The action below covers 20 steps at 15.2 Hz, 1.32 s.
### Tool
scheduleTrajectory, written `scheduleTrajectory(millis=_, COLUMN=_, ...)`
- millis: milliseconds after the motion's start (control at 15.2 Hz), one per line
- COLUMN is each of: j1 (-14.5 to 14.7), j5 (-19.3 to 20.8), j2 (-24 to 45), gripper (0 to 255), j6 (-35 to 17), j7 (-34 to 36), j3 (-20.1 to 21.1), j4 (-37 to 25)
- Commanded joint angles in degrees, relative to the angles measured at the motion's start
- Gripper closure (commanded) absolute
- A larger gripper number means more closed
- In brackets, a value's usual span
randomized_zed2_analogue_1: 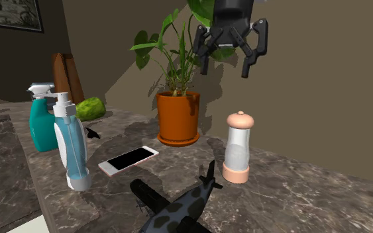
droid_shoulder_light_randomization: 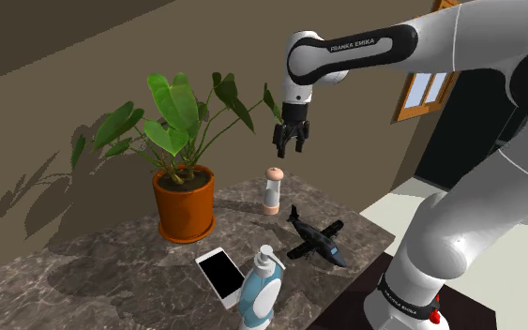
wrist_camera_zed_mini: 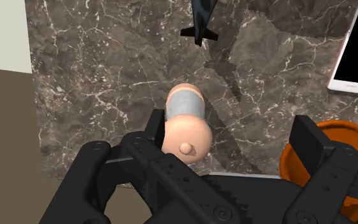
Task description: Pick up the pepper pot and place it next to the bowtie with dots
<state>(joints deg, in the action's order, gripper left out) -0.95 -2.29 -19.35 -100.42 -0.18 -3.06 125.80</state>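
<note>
Marble counter bears pepper pot below spread-fingered tool.

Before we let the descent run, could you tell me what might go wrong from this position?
1. In the wrist view the pepper pot sits off-centre, close to one of the open jaws; a straight descent might clip its cap and tip it.
2. The orange plant pot stands close by, so the other jaw could brush its rim on the way down.
</note>
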Motion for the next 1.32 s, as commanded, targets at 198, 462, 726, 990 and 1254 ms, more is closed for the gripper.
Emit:
scheduleTrajectory(millis=198, j1=-0.42, j5=1.78, j2=11.92, gripper=0, j6=-2.92, j7=0.30, j3=-0.11, j4=-6.69)
scheduleTrajectory(millis=462, j1=-0.72, j5=3.18, j2=21.25, gripper=0, j6=-4.31, j7=0.66, j3=-0.34, j4=-12.80)
scheduleTrajectory(millis=726, j1=-0.77, j5=3.40, j2=22.92, gripper=0, j6=-6.74, j7=0.71, j3=-0.42, j4=-11.76)
scheduleTrajectory(millis=990, j1=-0.80, j5=3.40, j2=23.34, gripper=0, j6=-9.79, j7=0.71, j3=-0.45, j4=-9.13)
scheduleTrajectory(millis=1254, j1=-0.81, j5=3.40, j2=23.42, gripper=0, j6=-10.23, j7=0.71, j3=-0.45, j4=-8.77)
